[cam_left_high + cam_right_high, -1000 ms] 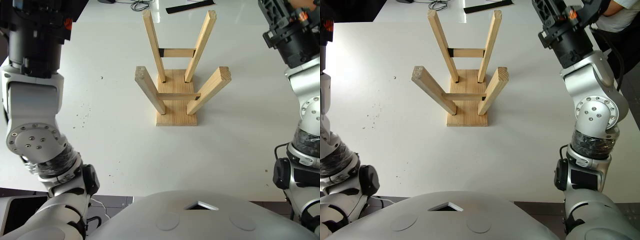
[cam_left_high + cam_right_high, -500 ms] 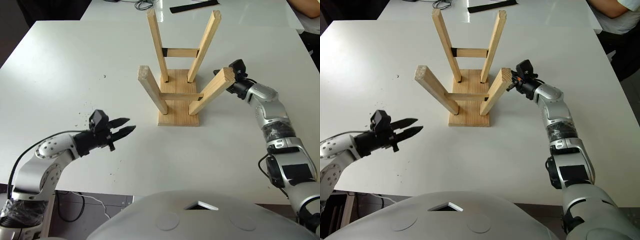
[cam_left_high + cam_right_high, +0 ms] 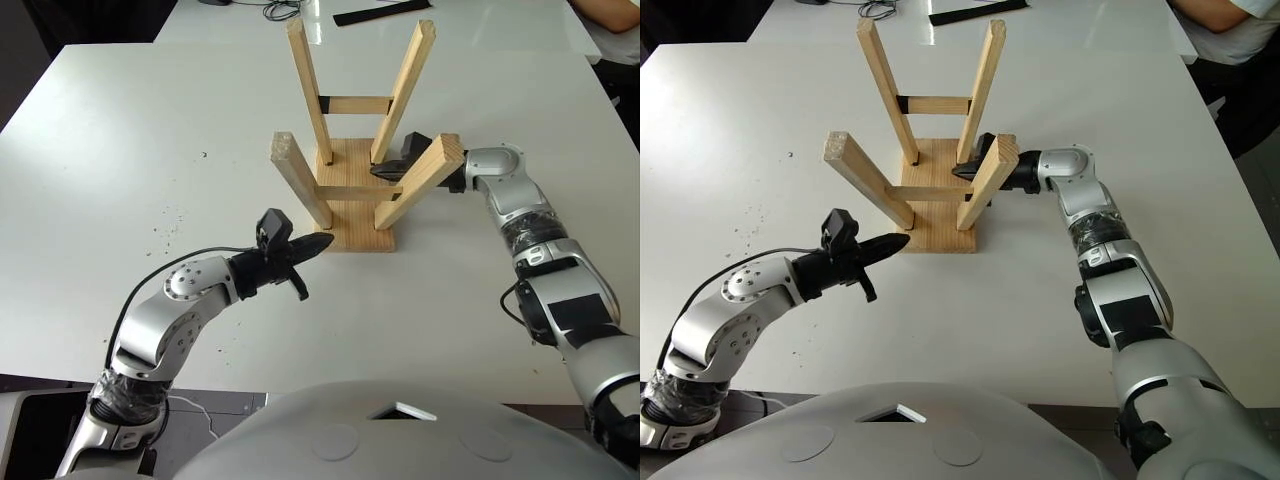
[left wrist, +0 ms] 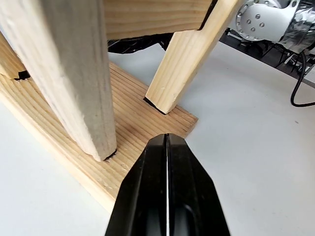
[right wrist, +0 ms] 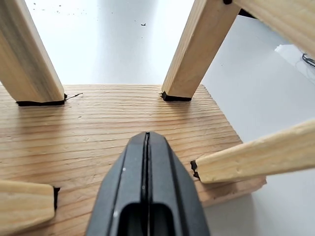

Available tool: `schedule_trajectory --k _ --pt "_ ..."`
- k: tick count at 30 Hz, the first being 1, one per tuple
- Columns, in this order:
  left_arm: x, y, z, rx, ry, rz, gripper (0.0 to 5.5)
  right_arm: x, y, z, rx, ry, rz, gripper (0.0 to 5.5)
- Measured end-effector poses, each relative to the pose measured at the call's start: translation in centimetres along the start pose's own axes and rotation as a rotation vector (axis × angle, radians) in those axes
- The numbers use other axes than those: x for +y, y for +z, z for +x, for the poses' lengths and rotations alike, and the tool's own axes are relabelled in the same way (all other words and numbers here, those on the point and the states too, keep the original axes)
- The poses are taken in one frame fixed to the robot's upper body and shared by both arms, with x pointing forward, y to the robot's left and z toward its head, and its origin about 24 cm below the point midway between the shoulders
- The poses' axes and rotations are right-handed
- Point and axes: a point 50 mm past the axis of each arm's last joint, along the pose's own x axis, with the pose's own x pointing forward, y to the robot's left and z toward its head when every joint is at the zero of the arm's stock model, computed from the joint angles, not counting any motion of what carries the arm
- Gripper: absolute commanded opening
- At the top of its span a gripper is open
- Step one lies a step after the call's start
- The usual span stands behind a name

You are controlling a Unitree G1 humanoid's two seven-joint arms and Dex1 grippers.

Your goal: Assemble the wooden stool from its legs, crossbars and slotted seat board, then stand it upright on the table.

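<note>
Worth flagging first: got the left gripper pinched shut on nothing and nosed right up to the near corner of the seat board, so could easily shove the whole stool across the worktop instead of getting a hold for the flip. Can't tell if touching the wood yet. Further in, same worry with the right gripper, also closed and empty, poked in over the board just behind the near right leg: could lever that leg or the near crossbar out of its slot by lifting or twisting from there. Farther back, worth minding the two tall far legs and the far crossbar, likely to swing widest and topple sideways on a sloppy turn-over. Seeing the stool upside down mid-worktop, seat flat, all four legs up, so assembled but not upright. Pose-wise: left arm low, elbow bent, forearm reaching in from the near left; right arm stretched in from the right, wrist turned toward the stool.
</note>
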Motion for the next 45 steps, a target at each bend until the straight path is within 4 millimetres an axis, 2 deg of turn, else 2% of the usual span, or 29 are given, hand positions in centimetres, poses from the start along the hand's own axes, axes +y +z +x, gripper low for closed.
schedule_trajectory --k 5,7,10,15,19,21,23,26,30,31,33,36,38,39,40,41,43,45 --pt "0.2 0.4 1.2 -0.019 0.001 0.012 0.02 0.3 0.3 0.3 0.007 0.126 -0.025 0.0" --pt "0.2 0.4 1.2 -0.018 0.004 0.018 0.02 0.6 1.0 -0.5 -0.032 0.22 -0.025 0.0" --pt "0.7 0.4 0.9 -0.005 0.034 0.038 0.02 1.5 1.6 -2.9 -0.063 0.344 -0.009 0.0" --pt "3.0 0.2 -0.6 0.017 0.132 0.06 0.02 6.0 2.4 -3.1 -0.17 0.491 0.07 0.0" --pt "6.6 0.6 -1.9 0.021 0.259 0.105 0.02 11.1 3.9 -2.1 -0.276 0.542 0.179 0.0" --pt "8.3 1.1 -2.7 0.032 0.306 0.143 0.02 12.8 4.3 -1.7 -0.31 0.511 0.24 0.0" --pt "9.3 1.7 -3.3 0.027 0.32 0.172 0.02 13.6 3.7 -1.8 -0.298 0.446 0.299 0.0" --pt "10.0 2.3 -4.1 0.014 0.338 0.197 0.02 14.2 1.9 -3.7 -0.224 0.37 0.359 0.0" --pt "9.6 2.1 -6.1 0.003 0.39 0.187 0.02 15.8 -2.2 -8.6 -0.006 0.323 0.393 0.0" --pt "8.7 1.0 -7.1 0.025 0.404 0.16 0.02 15.2 -3.7 -10.5 0.073 0.258 0.404 0.0" --pt "7.2 -1.0 -8.4 0.077 0.405 0.117 0.02 12.7 -4.8 -12.2 0.133 0.099 0.38 0.0" --pt "6.0 -3.6 -11.8 0.175 0.441 0.058 0.02 7.4 -4.8 -13.3 0.158 -0.197 0.286 0.0" --pt "5.5 -4.2 -13.2 0.232 0.437 0.052 0.02 4.6 -4.7 -13.6 0.169 -0.36 0.234 0.0" --pt "5.3 -4.2 -13.3 0.243 0.421 0.053 0.02 3.9 -4.7 -13.5 0.172 -0.403 0.218 0.0" --pt "5.0 -4.4 -13.0 0.252 0.398 0.054 0.02 3.2 -4.9 -12.8 0.17 -0.432 0.21 0.0" --pt "4.6 -4.7 -11.9 0.252 0.357 0.051 0.02 2.9 -5.3 -11.4 0.168 -0.432 0.212 0.0" --pt "3.8 -5.1 -9.1 0.223 0.276 0.037 0.02 4.1 -6.8 -8.7 0.188 -0.358 0.243 0.0" --pt "3.3 -5.2 -6.6 0.188 0.221 0.044 0.02 5.1 -7.4 -7.3 0.179 -0.311 0.24 0.0"
